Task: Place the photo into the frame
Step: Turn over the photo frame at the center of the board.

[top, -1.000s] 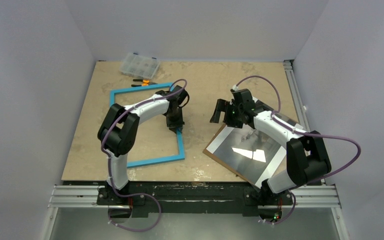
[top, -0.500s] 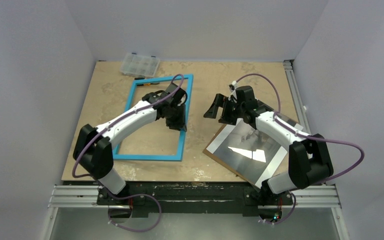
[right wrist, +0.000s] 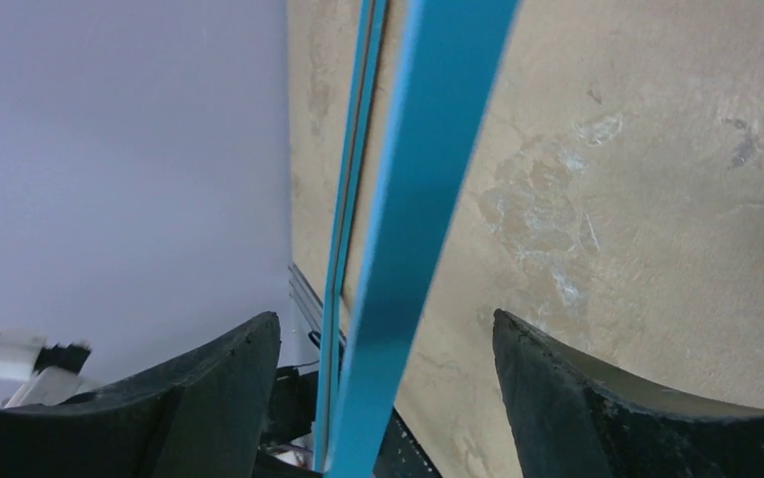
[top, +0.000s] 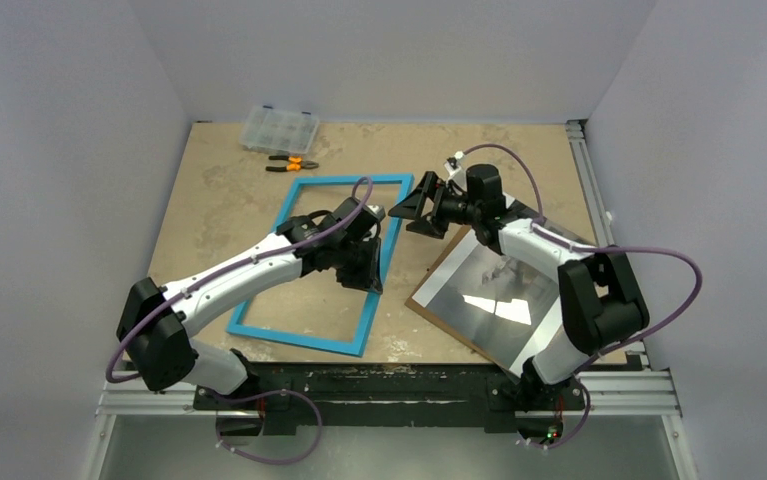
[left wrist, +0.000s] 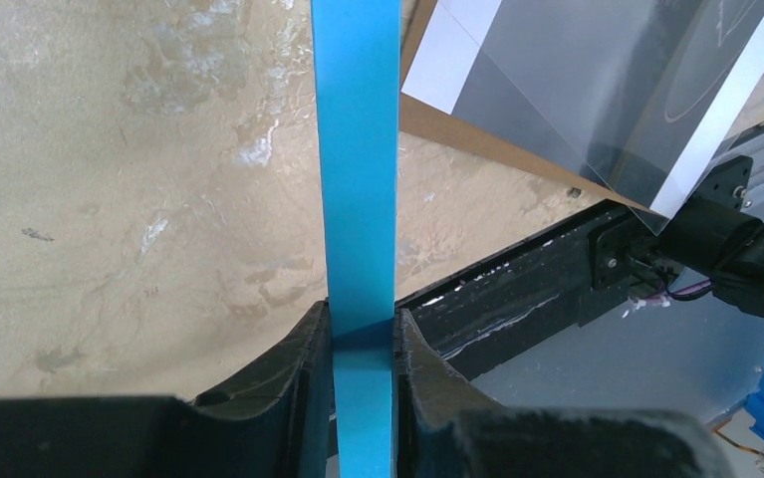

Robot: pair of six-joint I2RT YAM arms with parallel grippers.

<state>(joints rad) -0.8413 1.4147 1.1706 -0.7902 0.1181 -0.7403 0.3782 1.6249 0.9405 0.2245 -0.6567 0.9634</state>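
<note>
The frame is a thin bright blue rectangle left of centre held up above the table, turned a little askew. My left gripper is shut on its right side bar; in the left wrist view the blue bar runs straight up from between the pressed fingers. My right gripper is open at the frame's far right corner, its fingers either side of the blue bar without touching it. The photo, a glossy grey print with a white border, lies face up at the right, also seen as the photo.
A brown cardboard backing board lies under the photo. A clear plastic compartment box and orange-handled pliers sit at the far left of the table. A metal rail runs along the near edge.
My left arm has swung the frame to the right and turned it. My right gripper has moved left to the frame's far right corner, and its jaws have narrowed a little.
</note>
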